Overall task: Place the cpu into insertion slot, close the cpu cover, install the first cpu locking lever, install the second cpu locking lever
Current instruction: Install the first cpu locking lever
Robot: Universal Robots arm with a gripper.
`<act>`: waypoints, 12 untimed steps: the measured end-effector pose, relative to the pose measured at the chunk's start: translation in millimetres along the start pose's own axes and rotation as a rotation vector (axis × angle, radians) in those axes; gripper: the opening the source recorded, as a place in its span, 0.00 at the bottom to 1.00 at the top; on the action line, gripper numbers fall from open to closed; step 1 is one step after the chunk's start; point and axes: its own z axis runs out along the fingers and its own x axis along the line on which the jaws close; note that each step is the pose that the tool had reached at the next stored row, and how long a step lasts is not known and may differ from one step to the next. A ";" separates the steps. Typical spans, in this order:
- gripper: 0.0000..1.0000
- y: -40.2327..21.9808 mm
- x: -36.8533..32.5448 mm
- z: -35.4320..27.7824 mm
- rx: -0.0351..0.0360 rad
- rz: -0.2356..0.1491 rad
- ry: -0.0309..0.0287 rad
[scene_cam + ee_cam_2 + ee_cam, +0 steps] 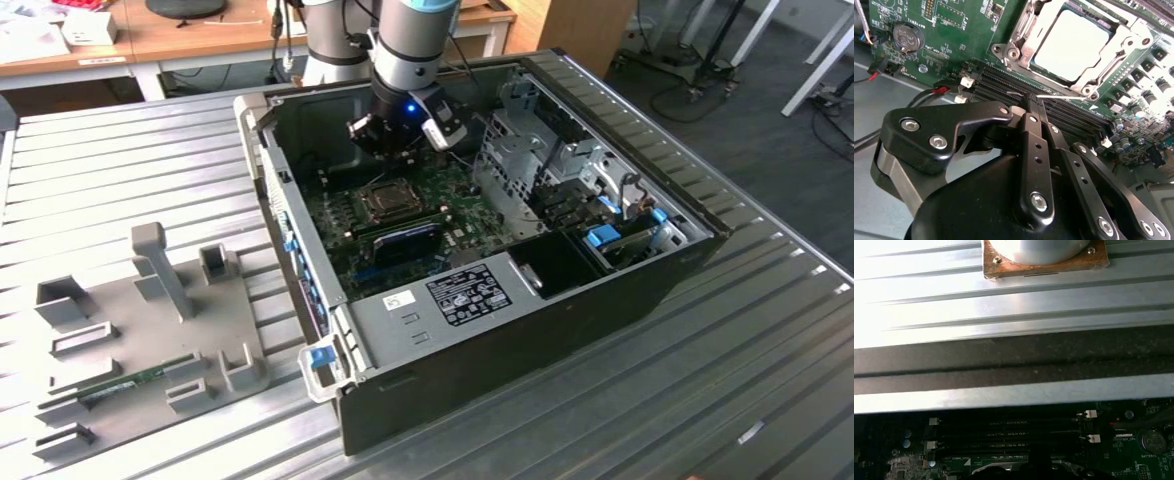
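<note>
The arm (404, 45) slants steeply downward in the exterior view, with a blue light glowing at its wrist. The black gripper (1030, 102) points down, its two fingers (1029, 145) pressed together with a thin metal locking lever between them.

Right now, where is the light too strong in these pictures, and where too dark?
First wrist view: glare whitens the ribbed metal surface, while the motherboard sits in deep shadow. Second wrist view: the cpu shines pale with reflection. Exterior view: evenly lit.
</note>
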 end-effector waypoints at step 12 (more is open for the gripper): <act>0.10 2.3 3.7 0.8 -0.0012 -0.001 -0.0082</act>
